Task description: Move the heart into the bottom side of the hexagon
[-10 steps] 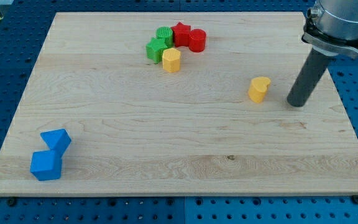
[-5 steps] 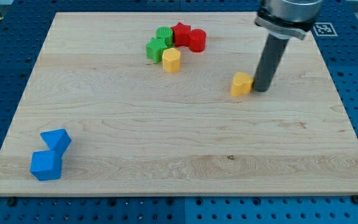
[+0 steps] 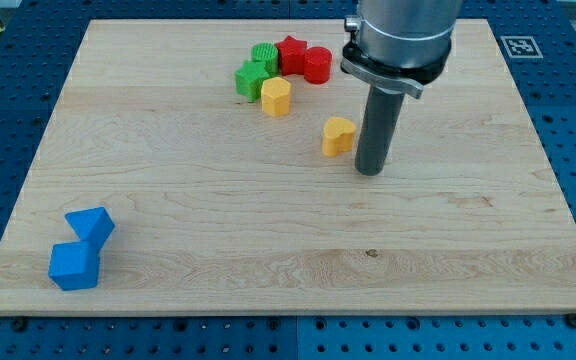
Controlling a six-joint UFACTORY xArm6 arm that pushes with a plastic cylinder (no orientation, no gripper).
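Blue pegboard frames a pale wooden surface point(image 3: 268, 230). No gripper shows, only a dark rod; my tip point(image 3: 369, 171) rests just right of and slightly below the yellow heart point(image 3: 337, 135), very close, contact unclear. That heart lies apart from the yellow hexagon point(image 3: 275, 97), toward the view's lower right of it. Touching the hexagon above are two green blocks point(image 3: 255, 70), beside a red star point(image 3: 291, 53) and red cylinder point(image 3: 316, 65). Two blue blocks point(image 3: 80, 250) sit touching at bottom left.

Two blue blocks point(image 3: 81, 250) touch near the wooden board's point(image 3: 268, 230) bottom-left corner.
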